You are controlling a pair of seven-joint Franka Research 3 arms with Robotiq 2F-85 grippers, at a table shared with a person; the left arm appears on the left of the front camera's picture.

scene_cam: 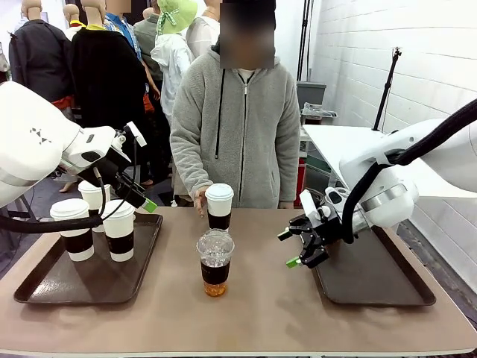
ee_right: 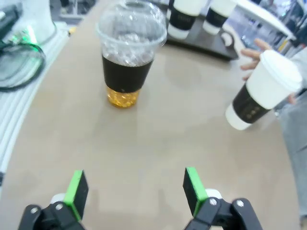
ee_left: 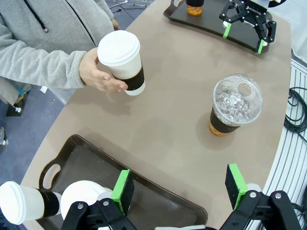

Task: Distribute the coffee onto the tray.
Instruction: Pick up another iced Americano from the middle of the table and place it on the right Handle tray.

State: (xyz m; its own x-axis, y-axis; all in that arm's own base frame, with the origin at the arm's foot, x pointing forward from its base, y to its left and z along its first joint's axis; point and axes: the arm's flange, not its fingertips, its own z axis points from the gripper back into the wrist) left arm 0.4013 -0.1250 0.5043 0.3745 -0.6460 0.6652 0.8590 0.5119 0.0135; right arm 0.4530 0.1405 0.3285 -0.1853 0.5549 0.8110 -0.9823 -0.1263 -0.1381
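Three white lidded cups with black sleeves [scene_cam: 119, 230] stand on the left tray [scene_cam: 52, 287]. My left gripper [scene_cam: 142, 174] hovers open just above them, its green pads [ee_left: 122, 190] wide apart over the tray's edge [ee_left: 158, 203]. A person's hand [ee_left: 98, 74] holds a fourth white cup [scene_cam: 218, 206] on the table's far middle. One clear dome-lidded iced coffee [scene_cam: 215, 261] stands mid-table. My right gripper [scene_cam: 288, 248] is open and empty at the right tray's left edge, facing that iced coffee [ee_right: 128, 57]. A second iced coffee [ee_left: 194, 6] sits on the right tray [ee_left: 211, 24].
The right tray [scene_cam: 373, 280] has bare room on most of its surface. The person in a grey hoodie [scene_cam: 235, 127] stands at the far edge. Bare brown tabletop [scene_cam: 261, 313] lies between the trays. Cables [ee_right: 19, 62] hang off the table's side.
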